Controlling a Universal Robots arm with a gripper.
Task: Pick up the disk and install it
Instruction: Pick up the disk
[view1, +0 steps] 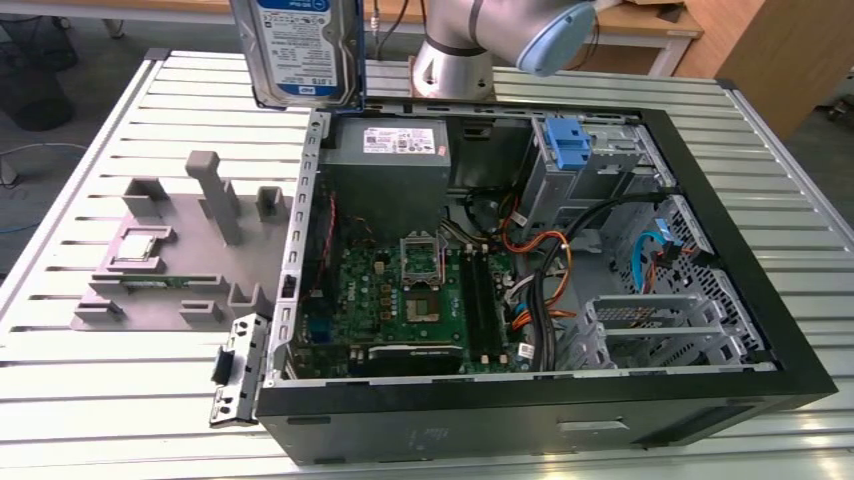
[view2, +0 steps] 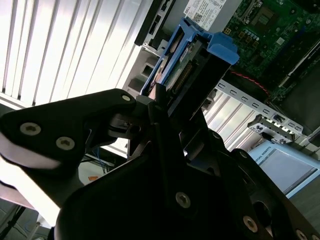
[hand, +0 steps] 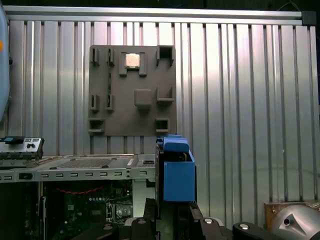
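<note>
Exterior view: an open black metal computer case (view1: 534, 420) fills the centre and right of the ribbed aluminium table (view1: 80, 400). A grey moulded fixture plate (view1: 160, 275) lies on the table at centre left, beside the case. A silver metal disk in its blue plastic carrier (view1: 310, 50) hangs at upper centre-left. A grey power-supply box (view1: 387, 145) sits in the case's upper-left corner, with a green motherboard (view1: 400, 290) below it.

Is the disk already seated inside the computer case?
No: in the exterior view the disk is raised in the air outside the open computer case, and the second wrist view shows the gripper clamped on it.
</note>
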